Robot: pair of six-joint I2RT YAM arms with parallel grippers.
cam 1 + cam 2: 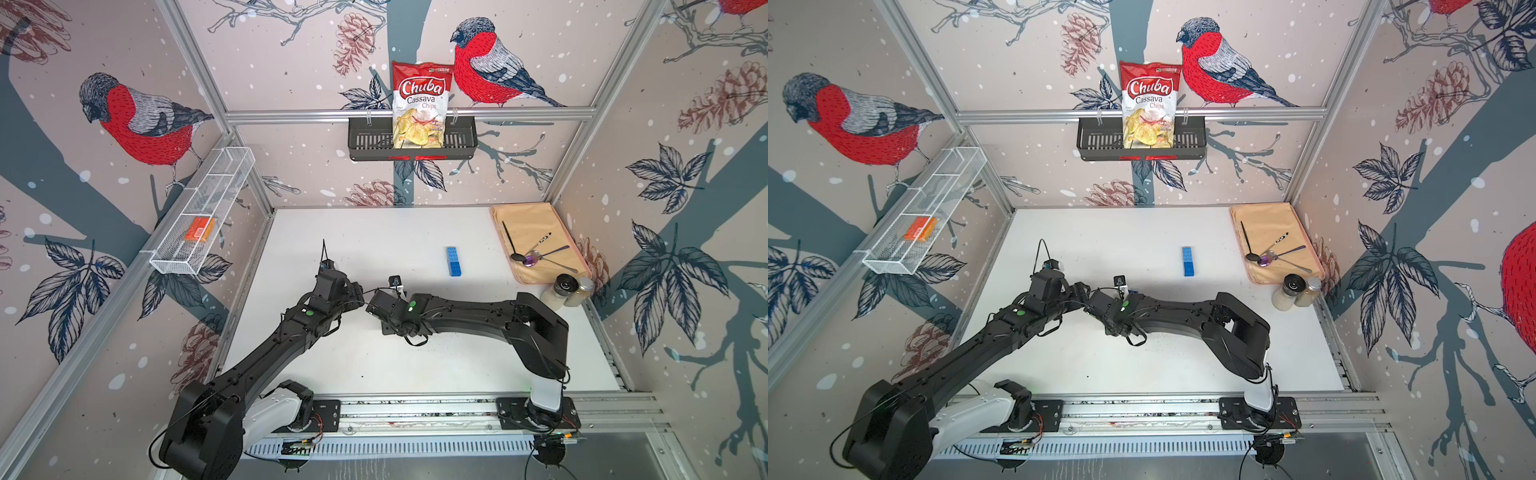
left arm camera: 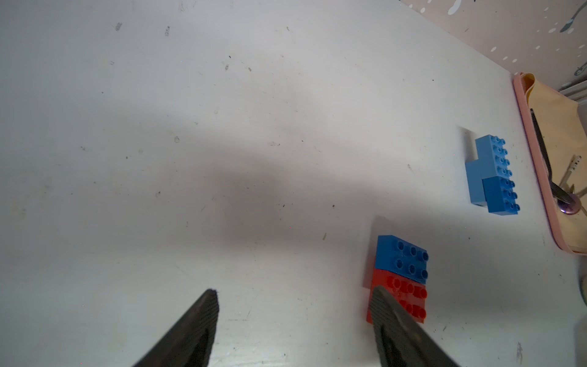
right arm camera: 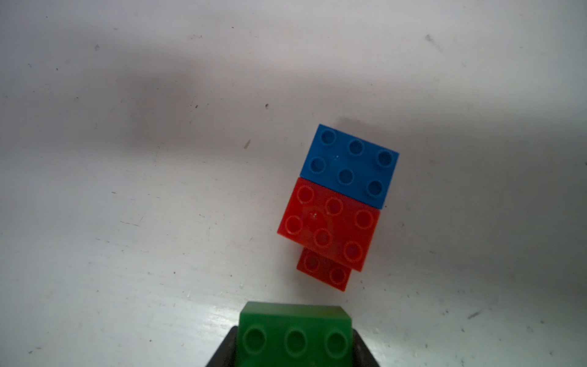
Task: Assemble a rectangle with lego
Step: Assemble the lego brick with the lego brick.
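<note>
- The right gripper [image 3: 295, 352] was clamped on a green studded plastic brick [image 3: 295, 321], held studs-up and level above the white tabletop [image 3: 127, 190]; I judged it was carried flat so that its underside could meet other studs squarely
- Just ahead of the green brick, and apart from it, sat a small cluster: a blue six-stud plastic brick [image 3: 349, 165] touched a red six-stud plastic brick [image 3: 330, 222] along their long sides, slightly offset
- A smaller red studded piece [image 3: 324, 270] showed at the red brick's edge nearest the green one; I could not tell which of the three sat higher
- The left gripper [image 2: 295, 294] stood open and empty, low over the table, and one finger [image 2: 390, 327] crossed the red brick in the wrist view; I could not tell whether it touched the brick or was just beside it
- My reading was that the left gripper waited there to steady the cluster while the green brick came down
- In both top views the arms hid the cluster, and the wrists met a little toward 9 o'clock of the table's middle
- A long bar of light and darker blue studded bricks [image 1: 454, 261] lay well apart, at about 2 o'clock from the right wrist, running 12 to 6; it was probably a finished side waiting to be joined
- A pink tray lined with tan cloth [image 1: 528, 216], holding spoons, filled the 2 o'clock corner, clear of the work
- The rectangle looked part-built, in two separate pieces, with placing the green brick as the step in hand
</note>
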